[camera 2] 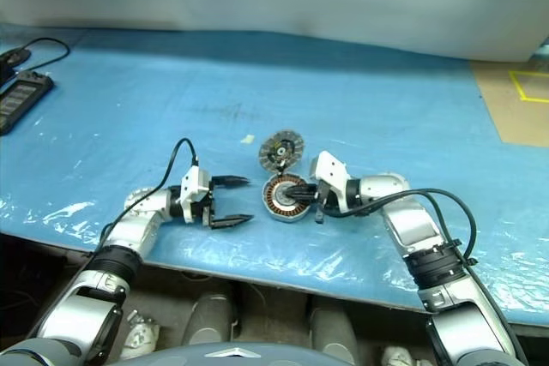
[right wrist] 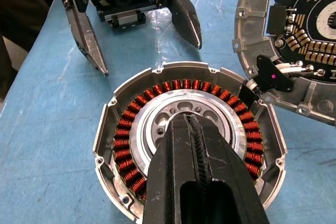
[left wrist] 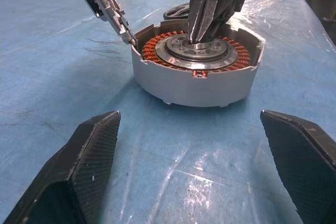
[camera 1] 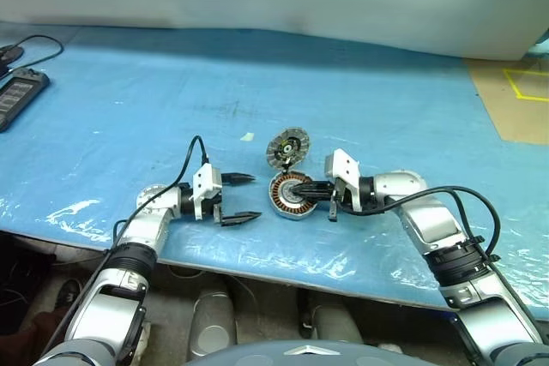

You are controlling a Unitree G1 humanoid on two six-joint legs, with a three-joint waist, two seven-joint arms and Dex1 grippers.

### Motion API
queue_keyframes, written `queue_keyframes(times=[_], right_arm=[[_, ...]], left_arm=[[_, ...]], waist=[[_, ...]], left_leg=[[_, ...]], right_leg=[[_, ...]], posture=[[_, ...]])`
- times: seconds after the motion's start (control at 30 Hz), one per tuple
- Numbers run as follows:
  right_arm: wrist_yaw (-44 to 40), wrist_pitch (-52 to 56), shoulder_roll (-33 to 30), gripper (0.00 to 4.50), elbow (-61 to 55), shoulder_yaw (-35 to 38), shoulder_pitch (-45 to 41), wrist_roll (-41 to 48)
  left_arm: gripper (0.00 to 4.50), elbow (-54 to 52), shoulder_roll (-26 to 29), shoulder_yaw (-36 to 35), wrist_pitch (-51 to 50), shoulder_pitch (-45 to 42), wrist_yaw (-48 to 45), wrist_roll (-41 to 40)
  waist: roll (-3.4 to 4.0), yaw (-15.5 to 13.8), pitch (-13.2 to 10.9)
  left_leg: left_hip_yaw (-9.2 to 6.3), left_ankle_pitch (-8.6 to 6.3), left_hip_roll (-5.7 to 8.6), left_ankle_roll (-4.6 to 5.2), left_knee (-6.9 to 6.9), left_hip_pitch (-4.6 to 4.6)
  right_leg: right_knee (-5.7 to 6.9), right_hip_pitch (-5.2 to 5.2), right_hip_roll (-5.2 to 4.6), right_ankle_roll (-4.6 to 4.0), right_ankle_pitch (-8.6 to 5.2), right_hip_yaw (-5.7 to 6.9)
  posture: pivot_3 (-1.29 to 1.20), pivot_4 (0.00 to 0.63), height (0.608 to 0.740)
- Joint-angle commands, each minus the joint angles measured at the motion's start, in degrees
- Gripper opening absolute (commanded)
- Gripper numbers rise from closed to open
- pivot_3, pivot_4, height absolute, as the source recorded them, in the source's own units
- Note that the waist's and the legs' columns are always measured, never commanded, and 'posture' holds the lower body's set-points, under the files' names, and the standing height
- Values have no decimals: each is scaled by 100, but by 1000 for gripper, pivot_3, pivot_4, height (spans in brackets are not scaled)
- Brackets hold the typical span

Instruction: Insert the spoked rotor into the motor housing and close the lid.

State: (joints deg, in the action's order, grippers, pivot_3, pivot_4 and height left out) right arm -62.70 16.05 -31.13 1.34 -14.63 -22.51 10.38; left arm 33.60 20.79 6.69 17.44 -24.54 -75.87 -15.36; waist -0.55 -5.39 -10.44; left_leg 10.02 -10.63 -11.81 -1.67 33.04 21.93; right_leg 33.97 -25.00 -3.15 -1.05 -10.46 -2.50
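The motor housing, a shallow silver casing with a ring of copper windings, lies on the blue table near its front edge. The lid stands tilted at the housing's far side, its circuit-board face towards the housing and wires joining the two. My right gripper is shut, and its tips rest in the silver centre of the housing. I cannot tell whether that centre, with its oval holes, is the spoked rotor or the housing's own hub. My left gripper is open just left of the housing, pointing at it and holding nothing.
The table top is covered in blue plastic sheet. A black device with a cable lies at the far left. A small pale scrap lies beyond the left gripper. A tan surface with yellow tape borders the table's right side.
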Motion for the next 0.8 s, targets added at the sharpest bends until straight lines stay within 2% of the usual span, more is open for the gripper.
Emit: queue_keyframes(times=[0.03, 0.4, 0.8], right_arm=[[-32, 65, -21, 27, -126, 35, -37, 66], [-73, 202, 112, 27, -453, 212, -188, 491], [-109, 26, 127, 27, 18, 14, -248, 145]], left_arm=[[4500, -218, 22, -35, -60, 31, 48, -11], [4500, -440, 65, -22, -245, 134, 94, -3], [4500, -603, 71, -19, -353, 180, 178, 10]], waist=[[0, 0, 0], [0, 1, 0], [0, 4, 0]], left_leg=[[0, 0, 0, 0, 0, 0], [0, 0, -1, 0, 0, 3], [0, 0, 0, 0, 0, 5]], right_leg=[[0, 0, -1, 0, 0, 0], [0, -4, 0, 0, 0, 0], [0, -4, 0, 0, 0, 0]], posture=[[0, 150, 740], [0, 150, 740], [0, 150, 740]])
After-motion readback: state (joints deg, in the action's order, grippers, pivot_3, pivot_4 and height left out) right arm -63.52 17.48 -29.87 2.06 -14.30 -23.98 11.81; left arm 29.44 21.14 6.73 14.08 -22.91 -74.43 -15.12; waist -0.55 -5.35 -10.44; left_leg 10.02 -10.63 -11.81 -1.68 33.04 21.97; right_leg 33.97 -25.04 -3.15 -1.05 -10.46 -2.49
